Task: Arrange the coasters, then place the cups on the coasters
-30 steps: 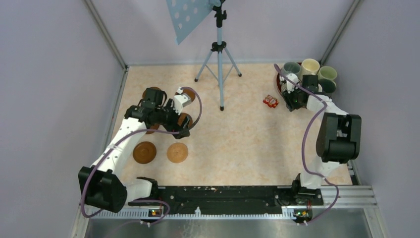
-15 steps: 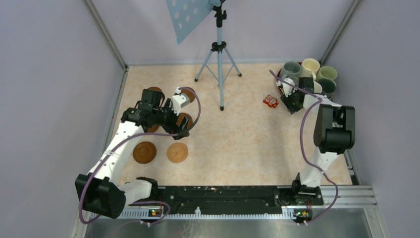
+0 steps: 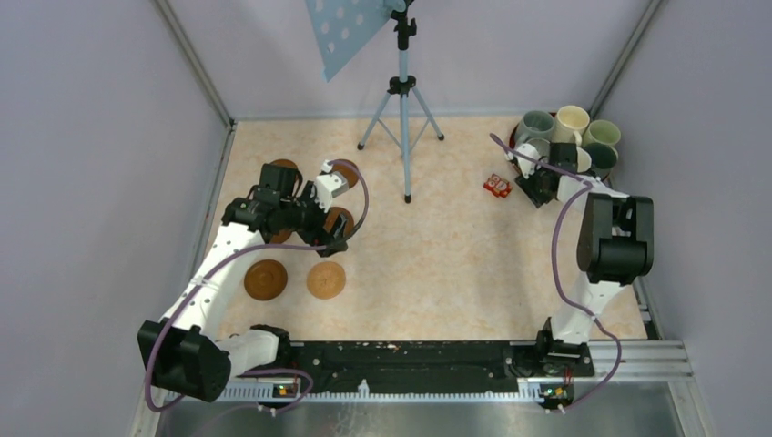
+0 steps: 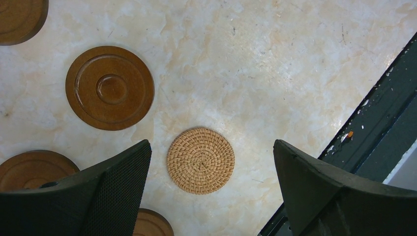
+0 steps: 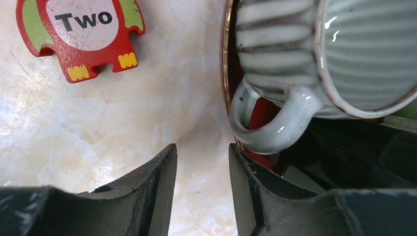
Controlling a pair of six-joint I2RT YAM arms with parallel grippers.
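Seen from above, the left arm point(image 3: 238, 238) covers parts of three coasters point(image 3: 285, 166) near the left edge of the counter point(image 3: 437, 255), so their outlines are incomplete. In the left wrist view one coaster point(image 4: 17, 19) is cut off at the top-left corner and another point(image 4: 153, 225) by the bottom edge. One finger of the left claw point(image 4: 211, 143) hides part of a third point(image 4: 29, 167). The ribbed grey cup point(image 5: 305, 54) runs off the top and right edges, and only a sliver of the red tray point(image 5: 255, 115) shows beneath it. The red tag point(image 3: 496, 186) is too small to read from above.
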